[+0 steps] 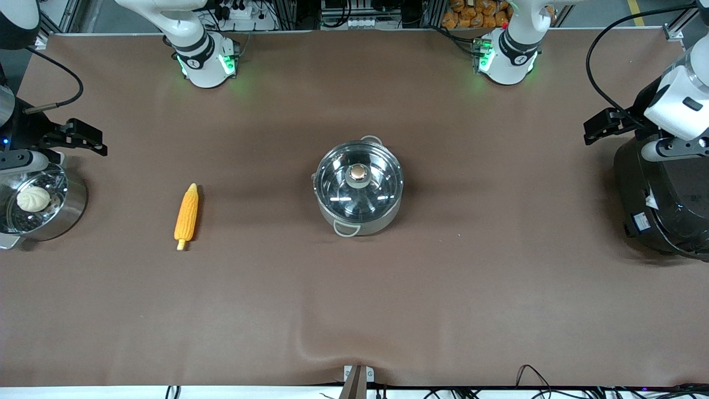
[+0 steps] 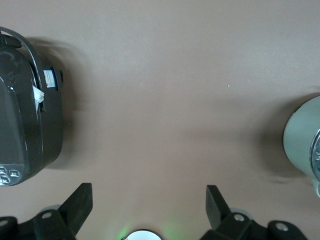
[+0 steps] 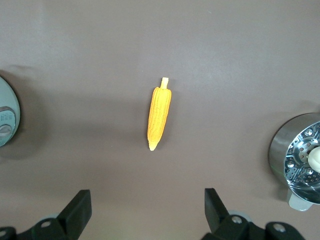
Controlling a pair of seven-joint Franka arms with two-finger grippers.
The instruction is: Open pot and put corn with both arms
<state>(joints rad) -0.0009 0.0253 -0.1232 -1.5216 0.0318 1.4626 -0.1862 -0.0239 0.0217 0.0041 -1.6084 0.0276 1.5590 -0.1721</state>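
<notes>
Corn (image 1: 186, 216) lies flat on the brown table (image 1: 354, 310) toward the right arm's end, stem end nearest the front camera, well apart from the pot (image 1: 359, 188) at mid-table, glass lid (image 1: 358, 180) on. Right gripper (image 3: 145, 212) hangs wide open and empty above bare table near the steamer pot (image 1: 39, 205) holding a bun (image 1: 33, 198). Left gripper (image 2: 149, 207) hangs wide open and empty beside the black rice cooker (image 1: 664, 199).

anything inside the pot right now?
The pot is shut under its glass lid. Through the glass only reflections show, with no food visible; glare hides part of the bottom. The corn lies on the table.
</notes>
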